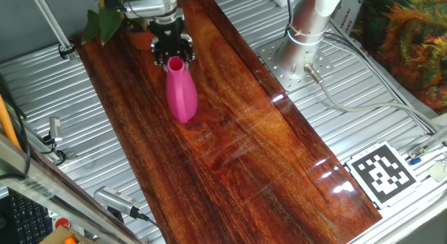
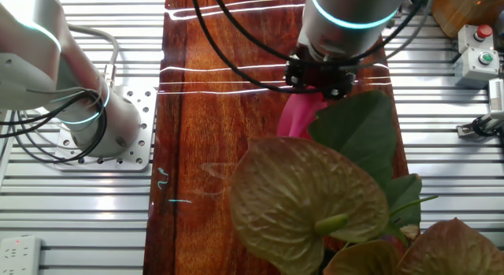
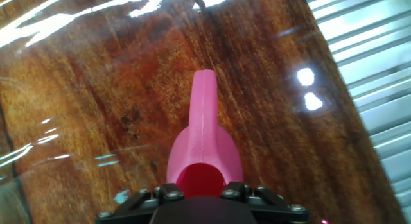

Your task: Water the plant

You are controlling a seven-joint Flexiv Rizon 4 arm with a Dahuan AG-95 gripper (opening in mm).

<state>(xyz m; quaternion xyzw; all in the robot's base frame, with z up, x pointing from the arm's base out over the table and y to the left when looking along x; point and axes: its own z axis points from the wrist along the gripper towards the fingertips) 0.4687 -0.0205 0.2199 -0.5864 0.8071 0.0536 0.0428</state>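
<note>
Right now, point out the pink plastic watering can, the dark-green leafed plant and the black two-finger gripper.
pink plastic watering can (image 1: 181, 97): one fixed view, middle of body.
dark-green leafed plant (image 1: 103, 22): one fixed view, a leaf.
black two-finger gripper (image 1: 172, 49): one fixed view, at the can's top.

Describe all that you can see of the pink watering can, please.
The pink watering can looks like smooth, glossy plastic: a rounded body, an open mouth, and a long narrow spout. It stands on the wooden tabletop, near the plant. The pincer is at its mouth; whether it grips cannot be told.
</note>
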